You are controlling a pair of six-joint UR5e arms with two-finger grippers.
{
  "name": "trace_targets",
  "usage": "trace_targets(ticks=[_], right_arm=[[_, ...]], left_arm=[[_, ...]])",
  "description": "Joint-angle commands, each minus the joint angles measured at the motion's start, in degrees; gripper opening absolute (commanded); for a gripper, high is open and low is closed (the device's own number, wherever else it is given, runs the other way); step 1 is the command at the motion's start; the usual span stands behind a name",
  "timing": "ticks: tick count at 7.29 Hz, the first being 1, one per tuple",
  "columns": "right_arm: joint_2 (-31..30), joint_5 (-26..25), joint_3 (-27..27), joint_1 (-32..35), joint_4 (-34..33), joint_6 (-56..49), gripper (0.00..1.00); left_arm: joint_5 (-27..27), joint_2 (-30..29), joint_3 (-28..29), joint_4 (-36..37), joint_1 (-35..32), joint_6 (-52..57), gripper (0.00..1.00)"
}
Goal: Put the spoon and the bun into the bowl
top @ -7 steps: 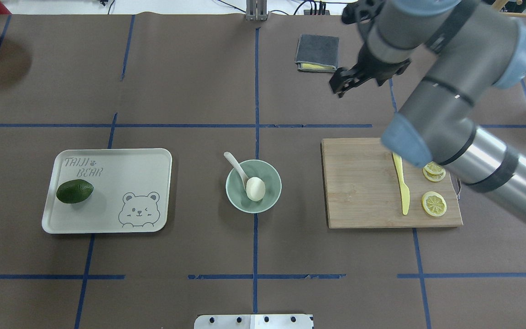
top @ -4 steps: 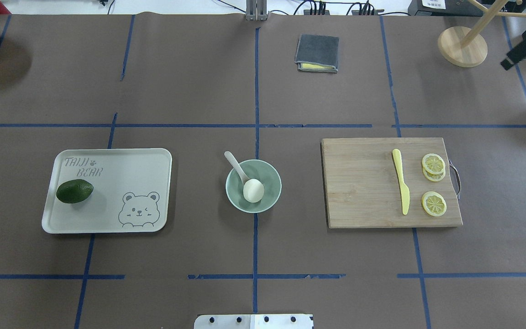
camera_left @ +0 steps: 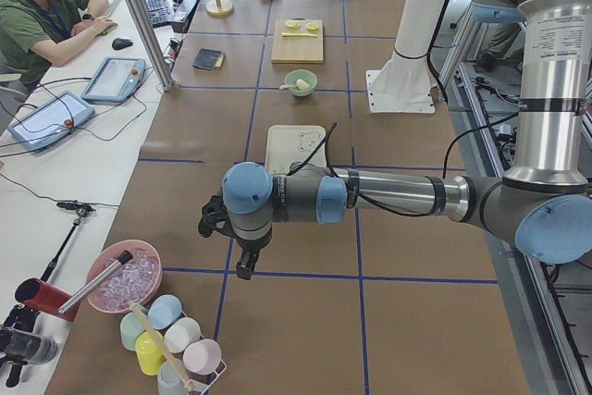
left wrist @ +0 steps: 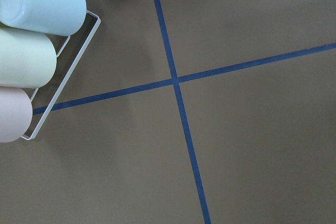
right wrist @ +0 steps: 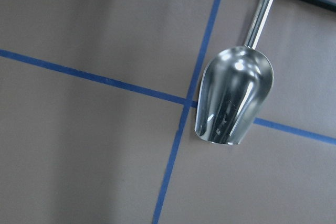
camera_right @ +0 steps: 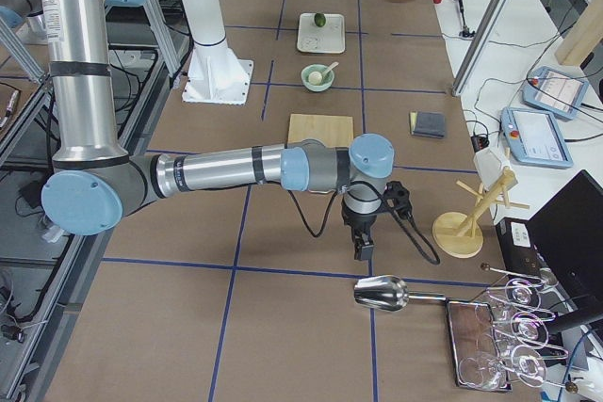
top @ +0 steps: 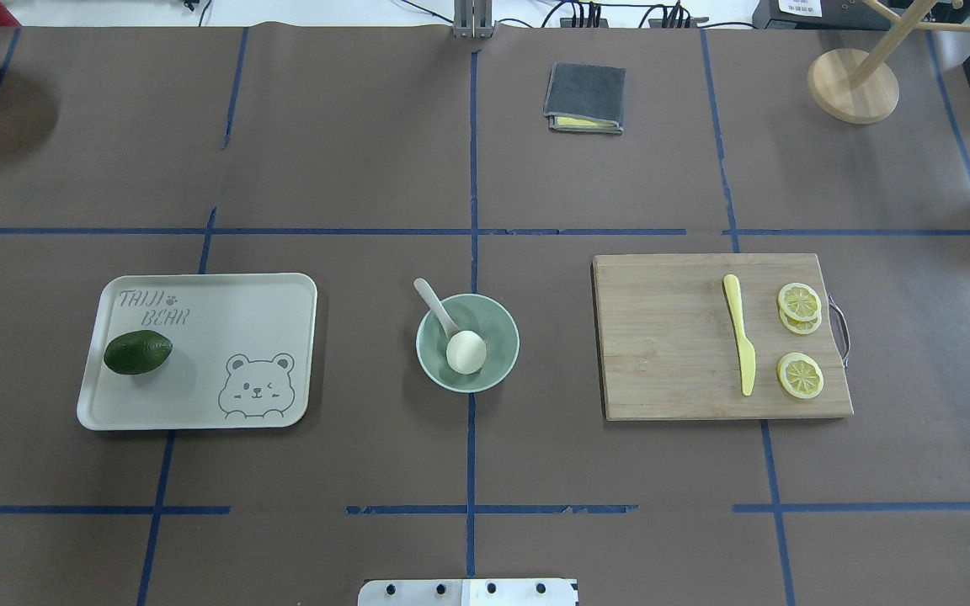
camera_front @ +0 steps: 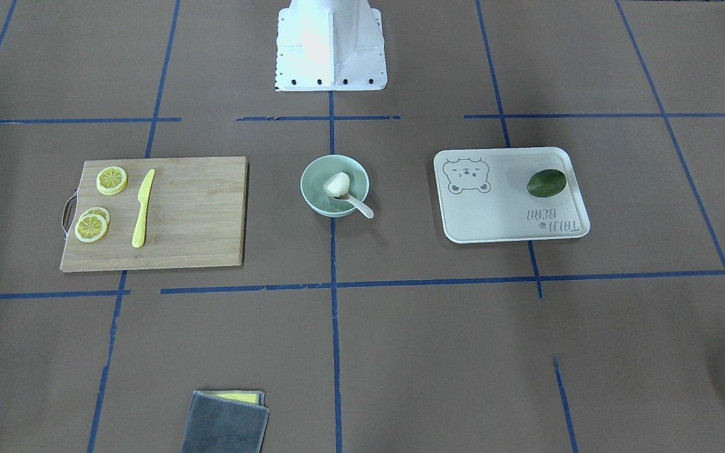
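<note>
Two task items are seen inside the small round pale mint-green bowl [top: 498, 324], which is set on the brown paper-covered surface [top: 325, 151], over the central blue tape line. The small white steamed bun [top: 467, 351] is lodged in the bowl's hollow. The short off-white soup spoon [top: 433, 301] is propped with its scoop end down beside the bun, its handle resting on the rim and poking out beyond it, away from the robot and towards its left. From the front-facing view the same is shown: the bun [camera_front: 336, 184] is inside the bowl [camera_front: 315, 173] and the spoon's handle [camera_front: 362, 206] juts over the rim.

On the robot's left of the bowl, a pale rectangular tray with a bear drawing [top: 199, 404] is laid, and a dark green lime [top: 138, 352] is carried on it. On the robot's right, a wooden cutting board [top: 662, 353] is laid, bearing a yellow plastic knife [top: 741, 332] and yellow lemon slices [top: 800, 375].

Both arms are held well apart from the bowl. The left arm [camera_left: 370, 193] is stretched high over the surface near pastel cups in a white wire rack [left wrist: 31, 56]; the right arm [camera_right: 226, 168] is stretched out near a shiny metal scoop [right wrist: 235, 95]. Whether the left jaws or the right jaws are spread or pressed together cannot be told
</note>
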Motion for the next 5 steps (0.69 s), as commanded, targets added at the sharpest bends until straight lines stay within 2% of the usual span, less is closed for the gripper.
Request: trace_targets(ticks=[1, 5], right_arm=[[-1.4, 1.5, -0.2, 1.1, 0.0, 0.4, 1.0], [-1.8, 1.7, -0.3, 1.1, 0.0, 0.3, 1.0]], left_arm=[[0.1, 0.0, -0.1, 0.0, 0.0, 0.1, 1.0], [0.1, 0.0, 0.0, 0.0, 0.0, 0.1, 1.0]])
